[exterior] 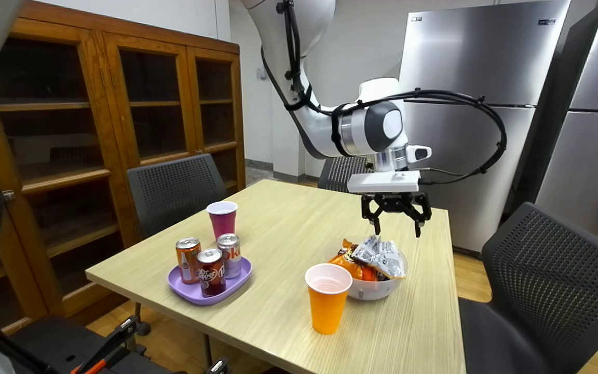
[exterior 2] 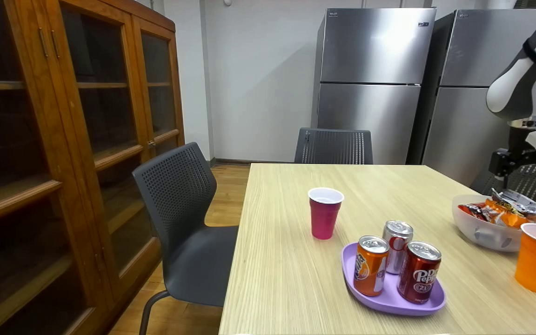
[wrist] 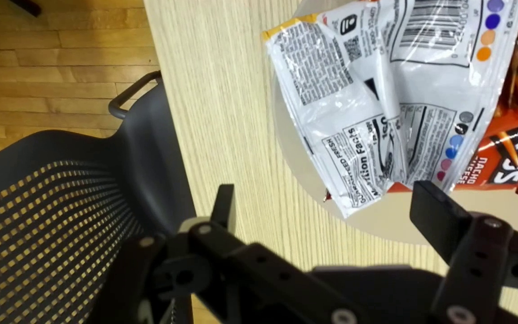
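My gripper (exterior: 397, 229) is open with nothing between its fingers. It hangs above a translucent white bowl (exterior: 372, 292) of snack packets. The gripper (exterior 2: 524, 177) and bowl (exterior 2: 484, 235) also show in an exterior view. A silver packet (exterior: 379, 254), back side up, lies on top, nearest the fingers. In the wrist view, this packet (wrist: 358, 99) lies ahead of the fingers (wrist: 324, 195), towards the right one, apparently below them. A red packet (wrist: 506, 155) shows beneath it, and an orange packet (exterior: 348, 266) lies beside it. An orange cup (exterior: 327, 309) stands upright close to the bowl.
A purple tray (exterior: 187, 295) holds an orange can (exterior: 188, 262), a silver can (exterior: 230, 254) and a dark red can (exterior: 211, 272). A magenta cup (exterior: 222, 221) stands behind it. Chairs (exterior: 548, 270) surround the table (exterior: 273, 228). A wooden cabinet (exterior 2: 96, 139) and refrigerators (exterior 2: 370, 93) stand beyond.
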Controlling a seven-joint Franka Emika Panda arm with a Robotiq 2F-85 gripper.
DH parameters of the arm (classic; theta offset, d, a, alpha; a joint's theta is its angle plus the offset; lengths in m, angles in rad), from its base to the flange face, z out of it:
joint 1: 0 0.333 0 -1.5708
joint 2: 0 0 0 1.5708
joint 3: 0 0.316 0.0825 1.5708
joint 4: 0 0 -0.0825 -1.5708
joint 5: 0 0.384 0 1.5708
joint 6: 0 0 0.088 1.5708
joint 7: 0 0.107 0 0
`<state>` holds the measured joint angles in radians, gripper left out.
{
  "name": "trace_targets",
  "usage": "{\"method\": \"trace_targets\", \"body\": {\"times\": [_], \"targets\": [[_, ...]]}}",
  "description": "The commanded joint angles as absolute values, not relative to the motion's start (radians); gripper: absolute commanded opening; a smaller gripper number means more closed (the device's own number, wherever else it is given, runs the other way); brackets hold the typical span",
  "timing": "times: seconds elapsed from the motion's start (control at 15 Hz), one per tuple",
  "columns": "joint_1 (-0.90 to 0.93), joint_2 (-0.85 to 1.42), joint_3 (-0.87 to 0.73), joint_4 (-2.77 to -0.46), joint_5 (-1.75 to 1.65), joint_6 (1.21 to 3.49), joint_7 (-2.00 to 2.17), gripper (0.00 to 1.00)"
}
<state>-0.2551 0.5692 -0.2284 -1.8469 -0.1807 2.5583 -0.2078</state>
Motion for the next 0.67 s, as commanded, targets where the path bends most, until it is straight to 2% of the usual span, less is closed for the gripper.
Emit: {"method": "trace_targets", "body": {"times": [0.0, 0.6], "targets": [[-0.269, 0.505, -0.208, -1.889, -0.168, 2.588, -0.209, 1.00], [-0.256, 0.409, -0.198, -1.976, -0.171, 2.694, -0.206, 1.00]]}}
